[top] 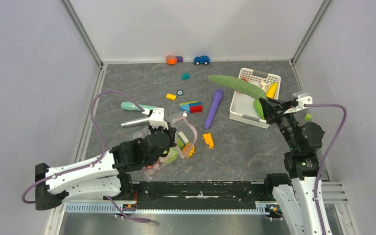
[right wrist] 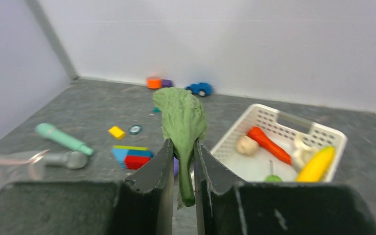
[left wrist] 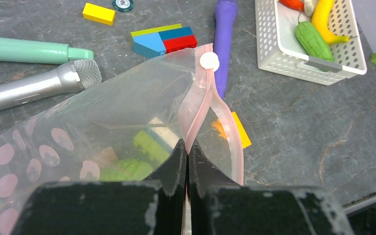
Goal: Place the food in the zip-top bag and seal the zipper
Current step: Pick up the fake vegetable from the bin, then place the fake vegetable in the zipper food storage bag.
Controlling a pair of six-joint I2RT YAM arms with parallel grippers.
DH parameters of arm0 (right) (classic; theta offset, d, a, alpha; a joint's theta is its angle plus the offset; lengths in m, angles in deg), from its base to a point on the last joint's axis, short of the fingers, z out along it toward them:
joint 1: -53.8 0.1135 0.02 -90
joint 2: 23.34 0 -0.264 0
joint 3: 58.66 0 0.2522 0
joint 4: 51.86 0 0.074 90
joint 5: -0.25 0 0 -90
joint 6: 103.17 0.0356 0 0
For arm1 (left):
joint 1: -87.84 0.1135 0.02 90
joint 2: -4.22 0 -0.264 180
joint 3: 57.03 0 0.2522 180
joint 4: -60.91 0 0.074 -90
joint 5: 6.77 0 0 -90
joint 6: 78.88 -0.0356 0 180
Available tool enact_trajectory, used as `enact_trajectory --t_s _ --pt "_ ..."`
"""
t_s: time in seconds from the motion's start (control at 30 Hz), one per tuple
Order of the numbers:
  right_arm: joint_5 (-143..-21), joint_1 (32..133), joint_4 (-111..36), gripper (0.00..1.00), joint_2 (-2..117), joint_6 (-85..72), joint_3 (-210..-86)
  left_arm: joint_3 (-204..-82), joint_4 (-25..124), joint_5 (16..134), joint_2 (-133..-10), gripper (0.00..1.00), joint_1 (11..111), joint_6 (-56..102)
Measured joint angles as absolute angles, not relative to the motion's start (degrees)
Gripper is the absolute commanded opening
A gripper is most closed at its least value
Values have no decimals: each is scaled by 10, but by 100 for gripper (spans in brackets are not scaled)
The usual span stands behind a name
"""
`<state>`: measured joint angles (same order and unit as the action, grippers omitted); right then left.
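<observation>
One floppy clear bag (left wrist: 103, 98), long wrinkled green vegetable (right wrist: 182, 117)

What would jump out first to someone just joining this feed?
The right gripper holds a long green vegetable in its jaws, raised by the white basket on the right. Near the front left, the left gripper pinches the pink zipper of the clear dotted bag with closed jaws.
</observation>
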<state>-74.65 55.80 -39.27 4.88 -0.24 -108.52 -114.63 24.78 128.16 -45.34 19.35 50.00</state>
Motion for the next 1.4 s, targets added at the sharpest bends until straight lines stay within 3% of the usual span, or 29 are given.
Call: enact_trajectory --t_s 0.4,1.1,1.4 --pt "-524 558 -407 0 13 55 -1103 -1168 198 1312 -487 2 205 525" --pt "-474 558 -202 0 -57 0 -1186 -1181 186 1294 -502 2 255 533" --pt "-399 558 -218 0 -57 12 -1163 -1183 194 1265 -504 2 255 533"
